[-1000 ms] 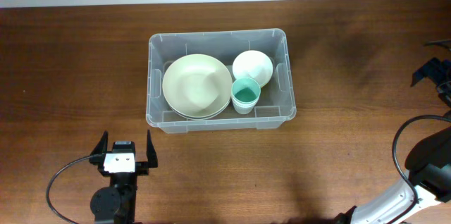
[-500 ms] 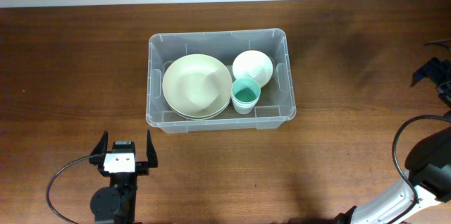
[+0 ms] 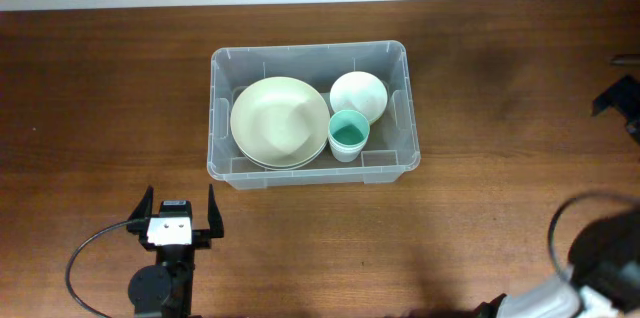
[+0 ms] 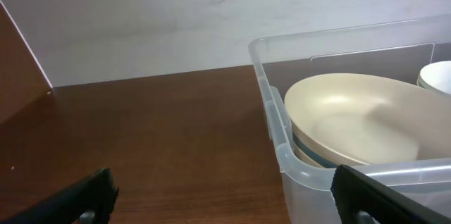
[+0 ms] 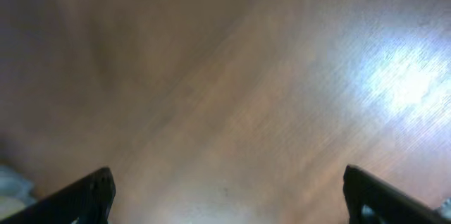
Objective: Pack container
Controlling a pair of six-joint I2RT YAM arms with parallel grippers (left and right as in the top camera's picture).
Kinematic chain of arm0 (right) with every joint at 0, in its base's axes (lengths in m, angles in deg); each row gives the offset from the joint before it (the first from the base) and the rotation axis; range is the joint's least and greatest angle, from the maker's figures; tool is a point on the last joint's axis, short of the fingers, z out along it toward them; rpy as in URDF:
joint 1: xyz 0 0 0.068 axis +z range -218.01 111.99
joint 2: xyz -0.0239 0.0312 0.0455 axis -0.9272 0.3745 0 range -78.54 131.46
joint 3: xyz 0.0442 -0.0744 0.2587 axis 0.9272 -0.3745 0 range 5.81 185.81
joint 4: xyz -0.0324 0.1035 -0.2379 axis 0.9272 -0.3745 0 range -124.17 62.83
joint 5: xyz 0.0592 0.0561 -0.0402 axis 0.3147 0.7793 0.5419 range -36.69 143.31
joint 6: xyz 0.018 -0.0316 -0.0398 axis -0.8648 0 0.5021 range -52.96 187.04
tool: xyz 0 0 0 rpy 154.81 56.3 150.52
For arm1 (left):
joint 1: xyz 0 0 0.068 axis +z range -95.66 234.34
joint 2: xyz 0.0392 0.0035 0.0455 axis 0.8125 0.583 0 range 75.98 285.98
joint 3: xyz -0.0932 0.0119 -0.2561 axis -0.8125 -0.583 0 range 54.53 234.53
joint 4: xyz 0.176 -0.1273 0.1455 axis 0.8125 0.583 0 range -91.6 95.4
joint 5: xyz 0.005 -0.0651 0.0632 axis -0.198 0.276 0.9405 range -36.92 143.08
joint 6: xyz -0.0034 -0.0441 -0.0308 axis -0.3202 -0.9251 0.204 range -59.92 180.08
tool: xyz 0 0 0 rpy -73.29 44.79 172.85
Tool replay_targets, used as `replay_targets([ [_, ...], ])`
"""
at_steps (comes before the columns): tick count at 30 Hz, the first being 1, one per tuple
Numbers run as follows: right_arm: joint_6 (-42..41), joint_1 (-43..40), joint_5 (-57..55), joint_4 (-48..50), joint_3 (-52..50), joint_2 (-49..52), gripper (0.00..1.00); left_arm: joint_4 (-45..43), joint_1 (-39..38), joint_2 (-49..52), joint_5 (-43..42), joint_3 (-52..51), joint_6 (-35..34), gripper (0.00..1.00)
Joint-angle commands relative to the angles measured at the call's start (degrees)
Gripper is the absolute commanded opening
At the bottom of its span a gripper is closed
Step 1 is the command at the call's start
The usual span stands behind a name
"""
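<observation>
Left gripper (image 3: pixel 180 208): fingers spread, empty. Container (image 3: pixel 310 52) ahead of them holds plate (image 3: pixel 279 121), bowl (image 3: pixel 358 95), cup (image 3: pixel 348 135). Right gripper (image 5: pixel 227 178): fingers spread, table (image 5: pixel 211 76) wood between.

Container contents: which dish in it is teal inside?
The small cup by the container's front wall, beside the cream plate and white bowl; those two are pale.

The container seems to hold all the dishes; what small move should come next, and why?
Probably draw the right tool back to rest: the plates, white bowl and teal cup already sit in the container, and the left tool, like the right, is open and empty.
</observation>
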Motion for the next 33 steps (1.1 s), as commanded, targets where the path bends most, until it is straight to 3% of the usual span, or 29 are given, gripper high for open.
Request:
replay_targets([
  [1,0.2,3.8,-0.5,5.4,-6.3,-13.7,0.99,0.1,0.3,-0.5,0.2,-0.3,0.9,0.99],
  [9,5.1,20.9,-1.0,36.6,-33.7,-44.5,0.99,0.1,0.3,-0.5,0.2,-0.3,0.9,0.99],
  [14,5.7,28.2,-0.9,43.6,-48.5,-61.6,0.99,0.1,0.3,-0.5,0.2,-0.3,0.9,0.99],
  [23,9.1,29.2,0.0,62.2,-78.3,-89.4,0.99,0.1,0.3,-0.5,0.2,-0.3,0.9,0.99],
  [33,9.1,29.2,4.6,79.6,-98.8,-101.4,0.99,0.1,0.3,-0.5,0.2,-0.3,0.9,0.99],
])
